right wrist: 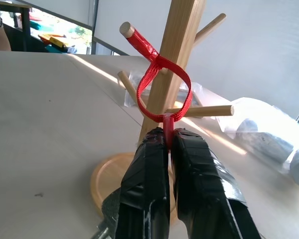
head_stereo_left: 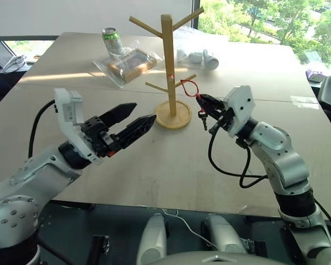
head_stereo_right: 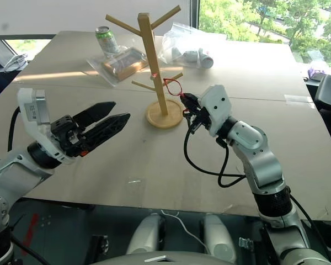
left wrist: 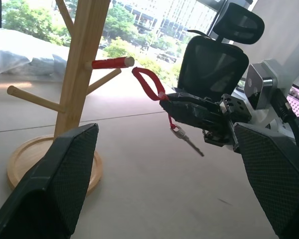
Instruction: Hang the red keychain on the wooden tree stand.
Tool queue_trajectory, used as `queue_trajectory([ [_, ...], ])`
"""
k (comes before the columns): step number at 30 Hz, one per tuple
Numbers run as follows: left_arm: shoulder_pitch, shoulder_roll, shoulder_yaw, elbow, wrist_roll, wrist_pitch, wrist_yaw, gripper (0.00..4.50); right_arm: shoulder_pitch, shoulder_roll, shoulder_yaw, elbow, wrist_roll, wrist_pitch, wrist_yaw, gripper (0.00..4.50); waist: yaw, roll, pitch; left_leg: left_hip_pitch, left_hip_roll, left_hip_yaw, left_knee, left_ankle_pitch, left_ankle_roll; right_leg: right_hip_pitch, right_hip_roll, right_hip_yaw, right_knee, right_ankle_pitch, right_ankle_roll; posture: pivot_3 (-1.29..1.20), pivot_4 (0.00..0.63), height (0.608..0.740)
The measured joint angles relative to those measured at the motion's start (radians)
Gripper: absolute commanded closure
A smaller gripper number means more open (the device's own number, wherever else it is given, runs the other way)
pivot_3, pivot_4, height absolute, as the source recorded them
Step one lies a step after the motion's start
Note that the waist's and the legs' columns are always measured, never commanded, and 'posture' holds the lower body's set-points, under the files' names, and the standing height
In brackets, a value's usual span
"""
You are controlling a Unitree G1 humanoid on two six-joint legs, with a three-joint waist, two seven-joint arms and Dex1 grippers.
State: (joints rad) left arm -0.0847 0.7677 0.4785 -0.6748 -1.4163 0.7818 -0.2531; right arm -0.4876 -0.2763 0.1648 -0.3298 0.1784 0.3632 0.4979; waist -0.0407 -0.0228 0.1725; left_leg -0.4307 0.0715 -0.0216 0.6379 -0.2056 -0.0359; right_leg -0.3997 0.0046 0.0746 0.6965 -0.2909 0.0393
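Beside the stand (head_stereo_left: 169, 66), the right gripper (head_stereo_left: 205, 106) pinches the keychain (head_stereo_left: 190, 86), loop up near the red-taped peg (left wrist: 112, 62), key dangling. Best lift the loop's opening over that peg's tip, then release. The left gripper (head_stereo_left: 133, 121) waits open above the counter (head_stereo_left: 154, 165).

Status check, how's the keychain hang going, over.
Right pincer shut on red keychain, loop near red-taped peg, not yet hung. Left pincer open, idle. Nothing blocking wooden tree stand.
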Motion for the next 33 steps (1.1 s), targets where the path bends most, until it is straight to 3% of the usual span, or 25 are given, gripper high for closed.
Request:
queue_trajectory([
  [14, 0.0, 0.032, 0.022, 0.012, -0.002, -0.034, 0.021, 0.0, -0.024, 0.054, 0.03, 0.043, -0.057, -0.212, 0.004, 4.48, 0.005, 0.0, 0.0, 0.0, 0.0, 0.0, 0.0, 0.0, 0.0, 0.0, 0.0, 0.0, 0.0, 0.0, 0.0, 0.0, 0.15, 0.74],
  [33, -0.019, 0.04, 0.02, 0.013, -0.037, -0.04, 0.032, 0.0, -0.043, 0.084, 0.056, 0.145, -0.09, -0.173, 0.004, 4.48, 0.005, 0.0, 0.0, 0.0, 0.0, 0.0, 0.0, 0.0, 0.0, 0.0, 0.0, 0.0, 0.0, 0.0, 0.0, 0.0, 0.15, 0.74],
])
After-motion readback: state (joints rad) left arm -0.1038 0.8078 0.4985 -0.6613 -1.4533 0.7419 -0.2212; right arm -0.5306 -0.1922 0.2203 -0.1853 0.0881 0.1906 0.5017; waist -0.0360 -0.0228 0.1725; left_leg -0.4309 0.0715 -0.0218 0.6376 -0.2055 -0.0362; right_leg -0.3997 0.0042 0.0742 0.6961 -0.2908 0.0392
